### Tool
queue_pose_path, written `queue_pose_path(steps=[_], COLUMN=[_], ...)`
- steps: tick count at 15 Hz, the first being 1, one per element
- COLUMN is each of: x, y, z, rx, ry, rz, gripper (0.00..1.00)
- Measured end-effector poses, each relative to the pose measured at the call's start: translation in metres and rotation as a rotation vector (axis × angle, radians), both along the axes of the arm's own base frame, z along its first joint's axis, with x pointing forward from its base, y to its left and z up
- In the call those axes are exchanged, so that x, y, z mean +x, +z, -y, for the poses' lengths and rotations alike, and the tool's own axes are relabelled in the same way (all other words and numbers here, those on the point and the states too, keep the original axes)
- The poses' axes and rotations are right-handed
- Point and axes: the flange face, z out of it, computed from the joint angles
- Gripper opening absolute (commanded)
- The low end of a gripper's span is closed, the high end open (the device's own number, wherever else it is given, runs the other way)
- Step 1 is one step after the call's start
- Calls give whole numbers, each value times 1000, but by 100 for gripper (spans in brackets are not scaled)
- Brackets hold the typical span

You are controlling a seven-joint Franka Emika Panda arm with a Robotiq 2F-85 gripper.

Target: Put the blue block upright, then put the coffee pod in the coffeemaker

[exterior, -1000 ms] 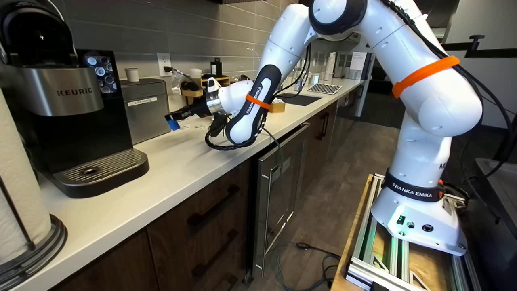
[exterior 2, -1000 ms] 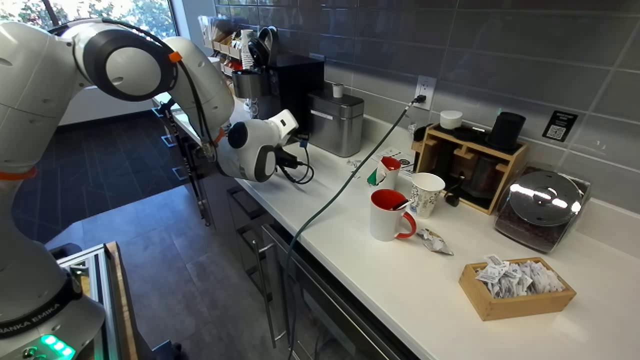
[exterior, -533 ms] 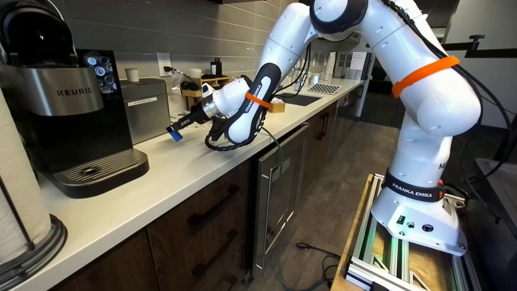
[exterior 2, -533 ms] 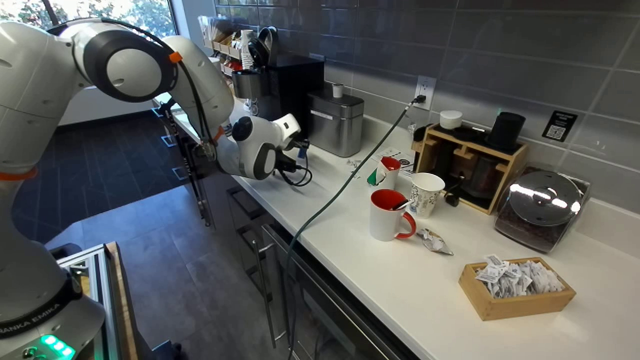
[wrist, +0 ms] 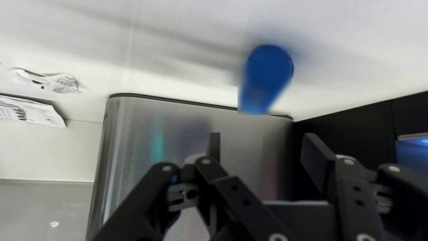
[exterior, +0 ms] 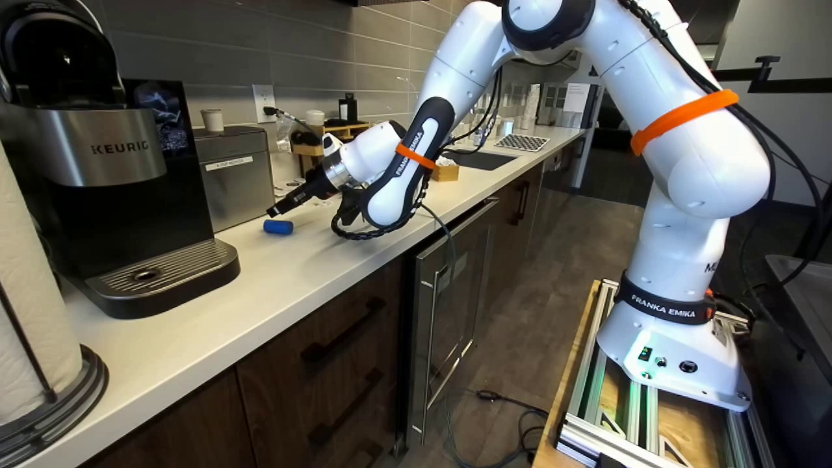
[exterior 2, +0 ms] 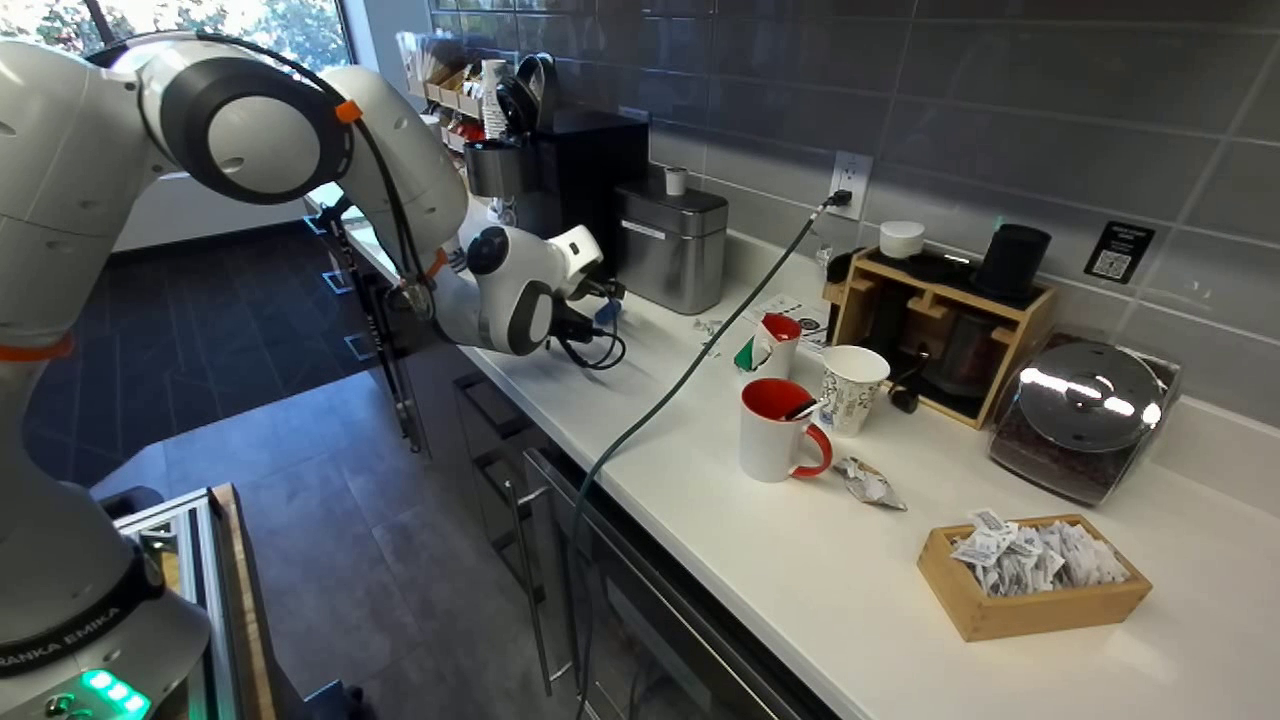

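Loosed since the earlier frame: small bright-blue rounded block (exterior: pixel 278 227), just below the black two-fingered gripper (wrist: pixel 264 150).
In an exterior view, a large black-and-silver coffeemaker (exterior: pixel 123 169) near left; farther right, the block sideways, contact with the white counter (exterior: pixel 305 260) unclear; above, jaws well apart.

The white Franka Emika Panda arm (exterior: pixel 624 58) stands on its base (exterior: pixel 673 364), where green lights (exterior 2: pixel 118 691) glow. It bends at a high elbow (exterior: pixel 546 26), and from there the forearm (exterior: pixel 455 71) slopes steeply down to a low, folded wrist (exterior: pixel 393 207). Beyond the wrist the black hand (wrist: pixel 262 150) reaches out at a downward slant, its two fingers (wrist: pixel 214 147) parted, their flat pads (wrist: pixel 314 160) facing each other across a gap.
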Motion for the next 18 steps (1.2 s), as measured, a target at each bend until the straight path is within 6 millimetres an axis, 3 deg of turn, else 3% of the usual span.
queue_pose_path(steps=[1,5,7,13,18], x=[0,-4,-13,-43,-52], y=[2,10,24,90,153], z=[1,5,10,32,33], rx=[-1,-46,-83,-144,-139], ry=[-1,-7,-20,-116,-171], rz=[2,-39,-57,33,155], gripper=[100,100,100,100,100])
